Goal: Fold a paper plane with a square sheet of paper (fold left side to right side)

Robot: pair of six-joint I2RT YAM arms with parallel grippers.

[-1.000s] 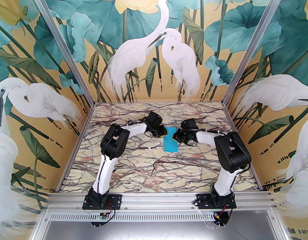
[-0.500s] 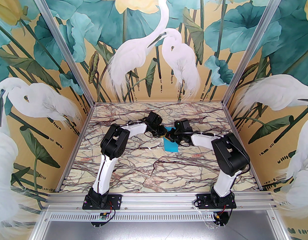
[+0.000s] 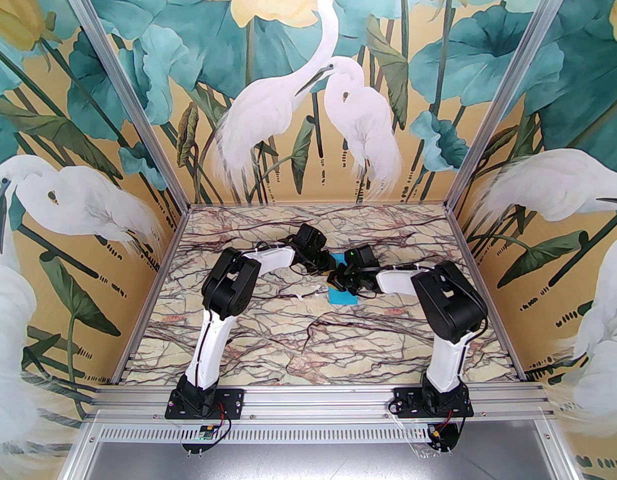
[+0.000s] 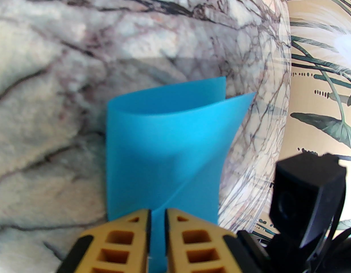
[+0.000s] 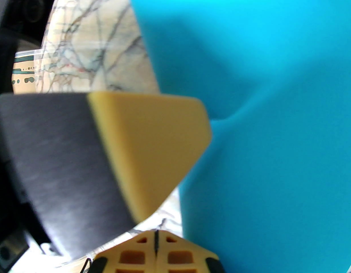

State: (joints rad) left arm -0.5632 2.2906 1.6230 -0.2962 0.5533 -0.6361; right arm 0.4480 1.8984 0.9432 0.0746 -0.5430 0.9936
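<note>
A marble-patterned table [image 3: 268,338] sits inside a booth whose walls are painted with herons and lotus leaves. Two robot arms reach in from the near edge and meet close to the table's middle.

The square sheet of paper [image 3: 344,299], bright cyan-blue, lies near the centre of the table, a little toward 3 o'clock. It is doubled over on itself but not creased. From the left wrist, the upper layer bows upward and its far corners do not line up.

The left tool [image 4: 157,230] comes in from 9 o'clock. Its yellow fingers are drawn almost together with their tips pressing down on top of the folded paper. This pressure most likely anchors the sheet so that the loose fold cannot slide or spring open.

The right tool [image 5: 156,239] comes in from 3 o'clock with its fingers pressed fully together and nothing between them. It sits low beside the puffed layer, close to one of the left tool's fingers. Closed like this, it probably serves as a blunt tip to press the bulge flat and set the crease.

A second ago the right tool stood at the sheet's 3 o'clock edge, with most of the blue strip visible from above. It has since swung toward 9 o'clock and now covers the sheet's middle. The left arm and the paper have hardly moved.
</note>
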